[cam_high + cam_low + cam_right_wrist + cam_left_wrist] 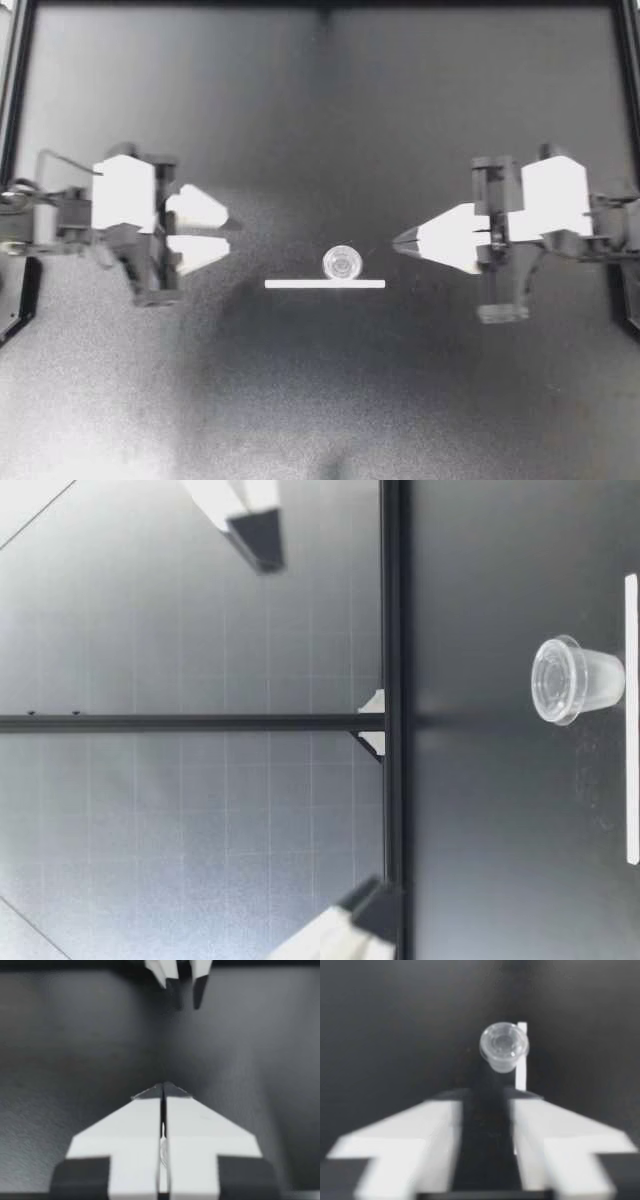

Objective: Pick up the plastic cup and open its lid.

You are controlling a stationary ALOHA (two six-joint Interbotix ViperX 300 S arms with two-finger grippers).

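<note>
Our left gripper [227,230] gapes narrowly, empty; our right gripper [398,241] is pinched together, empty, both apart from the clear lidded plastic cup [341,263].

The plastic cup [503,1052] looks blurred in the left wrist view

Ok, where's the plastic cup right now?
In the top view the plastic cup stands upright between the left gripper and the right gripper, nearer the right one, right beside the white strip.
</note>
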